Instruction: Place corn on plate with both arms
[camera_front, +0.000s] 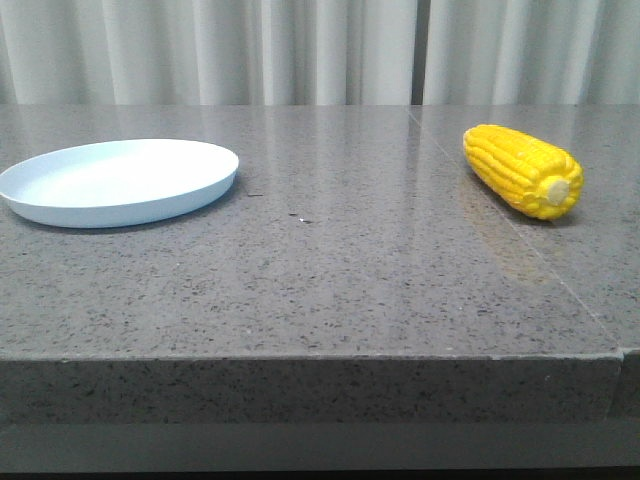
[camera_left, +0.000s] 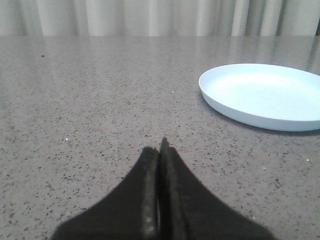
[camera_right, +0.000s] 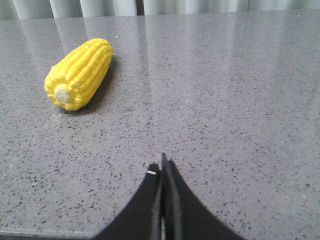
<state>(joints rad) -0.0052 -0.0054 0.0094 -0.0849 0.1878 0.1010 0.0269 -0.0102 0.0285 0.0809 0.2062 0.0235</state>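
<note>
The yellow corn (camera_front: 523, 170) lies on the grey stone table at the right, its pale stub end facing the front. It also shows in the right wrist view (camera_right: 80, 73). The pale blue plate (camera_front: 118, 180) sits empty at the left, and shows in the left wrist view (camera_left: 267, 95). My left gripper (camera_left: 160, 150) is shut and empty, low over the table, short of the plate. My right gripper (camera_right: 162, 167) is shut and empty, short of the corn. Neither gripper shows in the front view.
The grey speckled table (camera_front: 330, 270) has a front edge close to the camera and a seam (camera_front: 530, 250) running past the corn. White curtains (camera_front: 320, 50) hang behind the table.
</note>
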